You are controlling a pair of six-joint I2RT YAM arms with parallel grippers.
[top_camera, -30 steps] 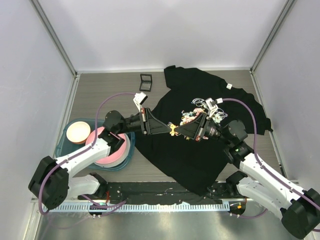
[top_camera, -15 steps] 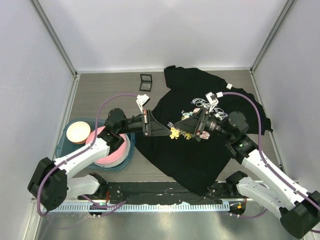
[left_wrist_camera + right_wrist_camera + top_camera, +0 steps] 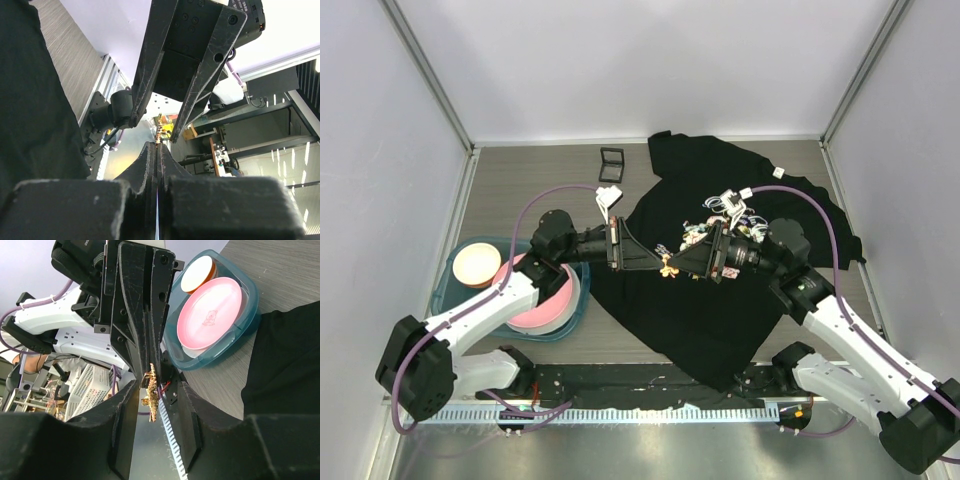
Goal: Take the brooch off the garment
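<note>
The garment [image 3: 720,300] is a black T-shirt with a rose print [image 3: 698,232], lying flat on the table. A small gold brooch [image 3: 667,268] hangs in the air above its left part, between the two gripper tips. My left gripper [image 3: 655,264] is shut on the brooch; in the left wrist view the brooch [image 3: 159,131] sticks out of the shut jaws of my left gripper [image 3: 158,145]. My right gripper [image 3: 682,266] faces it, open. In the right wrist view the brooch [image 3: 151,396] hangs between the spread jaws of my right gripper [image 3: 157,385], and I cannot tell if they touch it.
A teal bin [image 3: 445,290] at the left holds a pink plate [image 3: 545,305] and an orange bowl [image 3: 476,264]. A small black box [image 3: 611,163] lies at the back of the table. The grey walls stand close on both sides.
My right gripper drew back to the right half a second ago and has come in again around the brooch. The left gripper has held the brooch throughout and barely moved.
</note>
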